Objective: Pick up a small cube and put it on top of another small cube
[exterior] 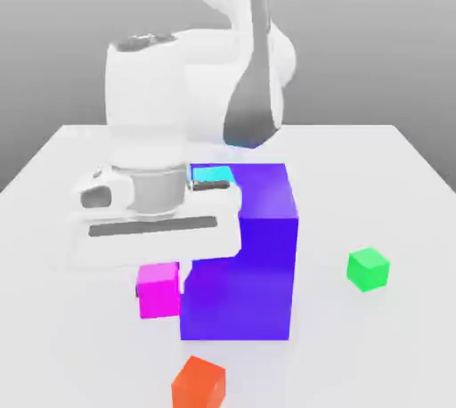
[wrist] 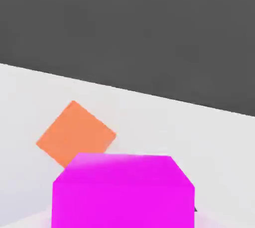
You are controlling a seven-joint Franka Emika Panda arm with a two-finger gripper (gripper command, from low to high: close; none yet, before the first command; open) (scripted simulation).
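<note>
Hand points down, jaws clamping magenta cube [exterior: 158, 289].

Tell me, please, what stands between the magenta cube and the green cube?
In the exterior view, the big blue block stands between the magenta cube and the green cube, beside the magenta one.

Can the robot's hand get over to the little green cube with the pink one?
Probably yes. The hand is shut on the pink cube, and the green cube sits alone with its top bare. The big blue block stands between them, so going over it looks needed.
</note>
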